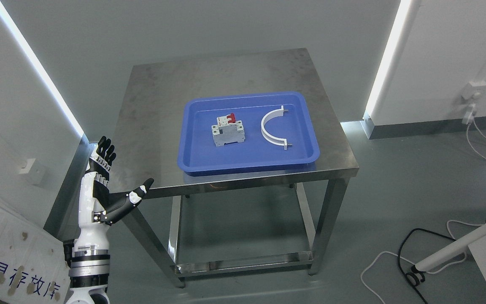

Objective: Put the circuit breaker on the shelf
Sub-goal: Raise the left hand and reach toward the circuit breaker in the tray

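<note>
Circuit breaker, the grey boxy one with red switches [227, 131], is sitting in the blue plastic tray [192, 160] near its left edge, beside a white curved plastic clamp [269, 131]. Your left hand [107, 177] is hovering off the steel table's [158, 84] front-left corner, fingers spread, gripping nothing. So you're still pre-reach; next you'll need to get over the tray.

You see a square stainless-steel table [150, 105] on four legs, and only a rectangular blue plastic tray [293, 158] lies directly on it, right of the table's middle, close to the near edge.
</note>
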